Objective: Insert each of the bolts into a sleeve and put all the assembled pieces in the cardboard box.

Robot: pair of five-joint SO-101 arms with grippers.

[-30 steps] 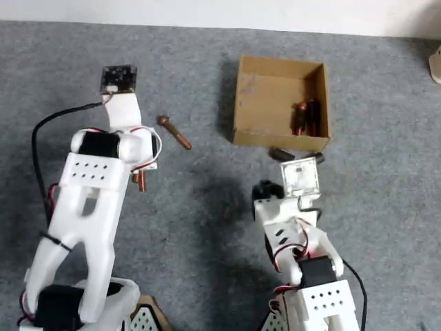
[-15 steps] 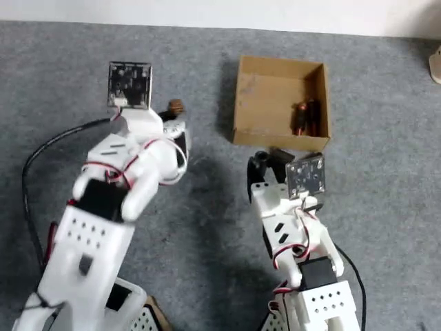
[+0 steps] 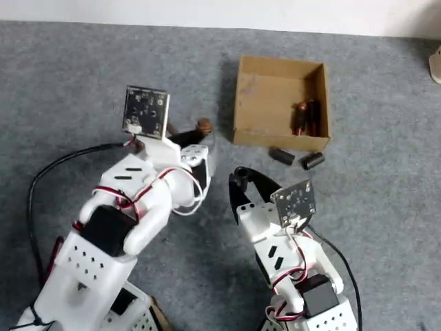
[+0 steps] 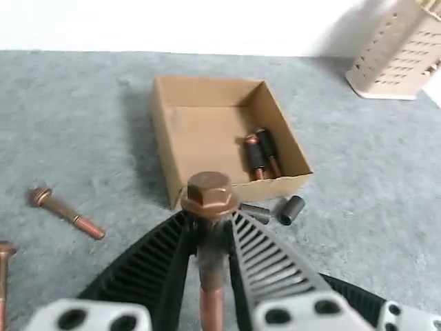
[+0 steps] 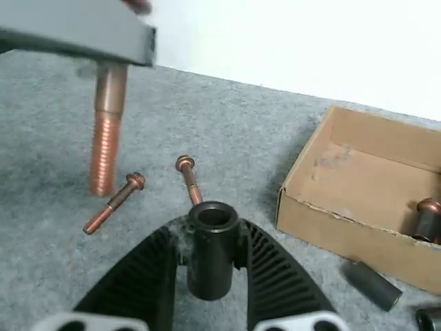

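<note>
Holding a copper bolt (image 3: 204, 125) in the left gripper (image 3: 193, 134), jaws narrow on the shank, head up, just left of the cardboard box (image 3: 275, 140) in the middle of the high view. Holding a black sleeve (image 3: 239, 179) in the right gripper (image 3: 241, 185), jaws closed on its sides, below the box's lower left corner. Seen from the right wrist: sleeve bore facing up, with the bolt's threaded end hanging at the upper left of the frame, apart from the sleeve's mouth and off to one side. Beyond the sleeve in that view, two loose bolts (image 5: 114, 202) lying close together on the grey worktop (image 5: 55, 262), well apart from the box. Seen from the left wrist, the same pair at the frame's left edge. Inside the box, against its right wall from above, assembled pieces (image 3: 306, 117). Just outside the lower wall, two loose sleeves (image 3: 281, 155) side by side, near the right gripper. Bare worktop left of the box and below it; a beige perforated container (image 4: 403, 55) at the upper right of the left wrist view, well apart from the box.
</note>
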